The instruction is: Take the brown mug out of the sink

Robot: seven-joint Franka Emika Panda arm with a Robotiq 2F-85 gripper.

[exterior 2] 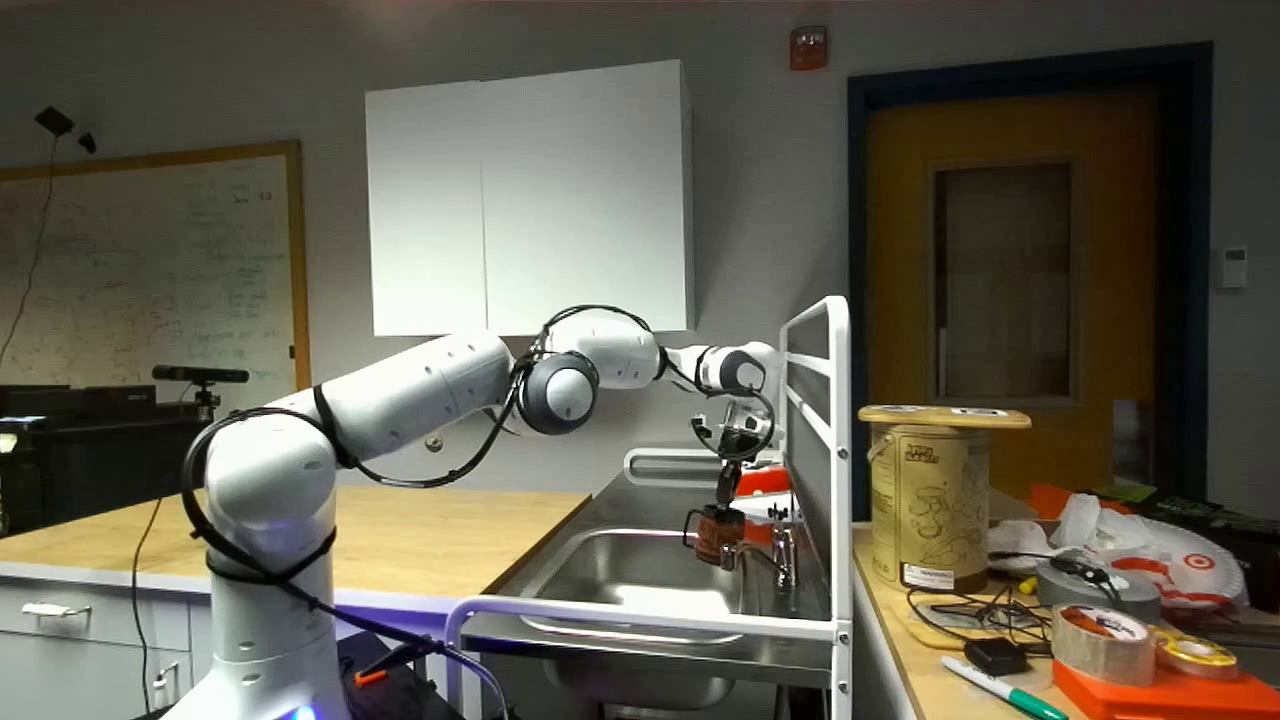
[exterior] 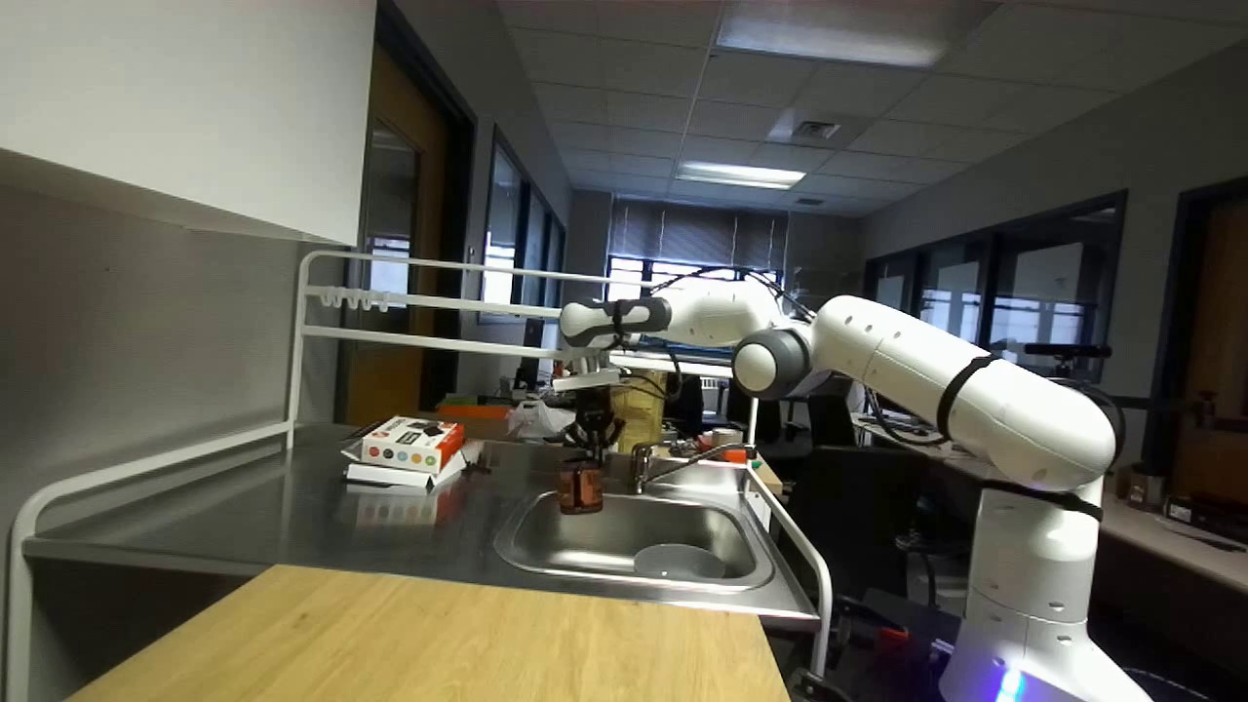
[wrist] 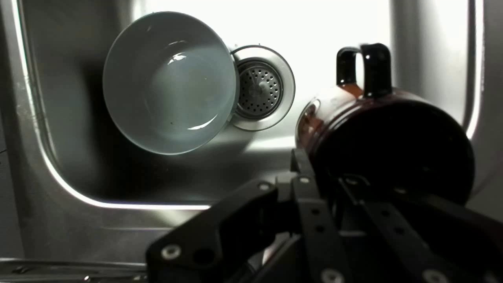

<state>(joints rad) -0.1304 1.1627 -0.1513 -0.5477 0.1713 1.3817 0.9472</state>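
In an exterior view, a red-and-white box lies left of the sink. Above the sink's left end, the gripper is nearly closed, pinching the wall of the brown mug, held above the sink floor. Further right, a bowl rests inside the sink, with a faucet behind it. The lift seems in hand; the next move calls for a steady carry past the sink's rim, then setting down beside it

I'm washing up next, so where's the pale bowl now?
In the wrist view, the pale bowl is in the left part of the sink, immediately left of the drain.
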